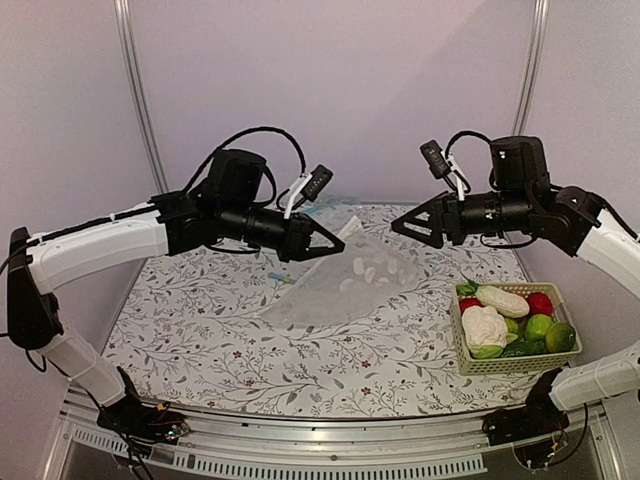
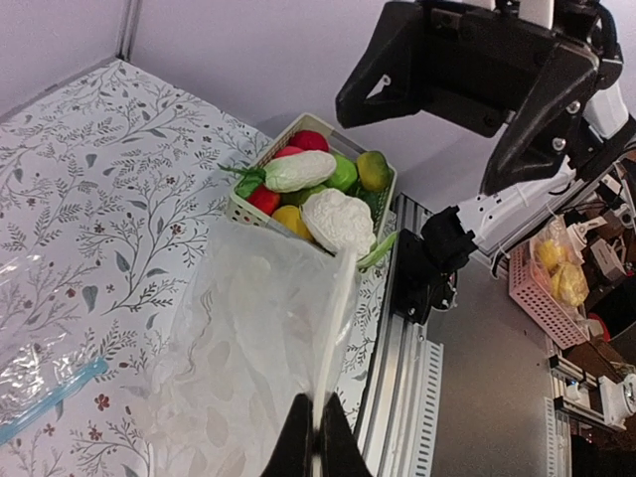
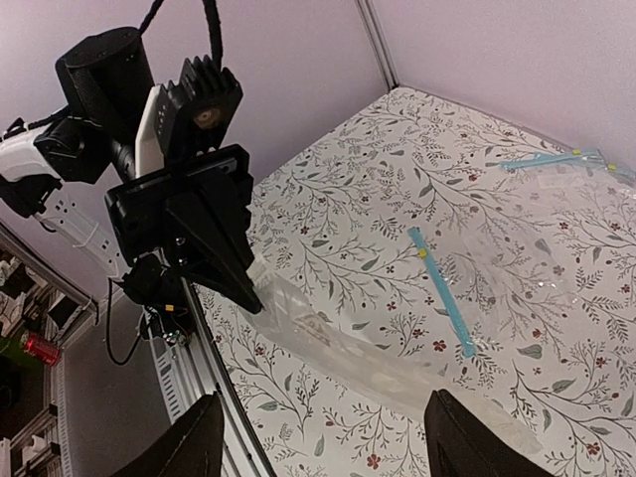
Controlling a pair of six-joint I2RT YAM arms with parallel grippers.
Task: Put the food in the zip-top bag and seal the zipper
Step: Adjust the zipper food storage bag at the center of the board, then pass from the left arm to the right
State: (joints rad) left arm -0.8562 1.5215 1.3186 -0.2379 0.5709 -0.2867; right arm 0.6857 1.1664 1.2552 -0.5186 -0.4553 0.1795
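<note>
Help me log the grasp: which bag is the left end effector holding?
The dotted bag, its edge pinched in the left end effector; the plain bag with the blue strip lies flat.

The left gripper has its two dark fingers pinched together on a thin edge of the dotted zip-top bag. The bag's clear film spreads ahead of the fingertips and to their left over the floral table. Just beyond the bag, straight ahead, stands a white mesh basket. It holds a cauliflower, a radish, a lemon, a green fruit and red fruits. Farther ahead and to the right, higher than the basket, the right gripper hangs with its jaws spread wide. Low to the left lies a second clear bag with a light-blue strip.
</note>
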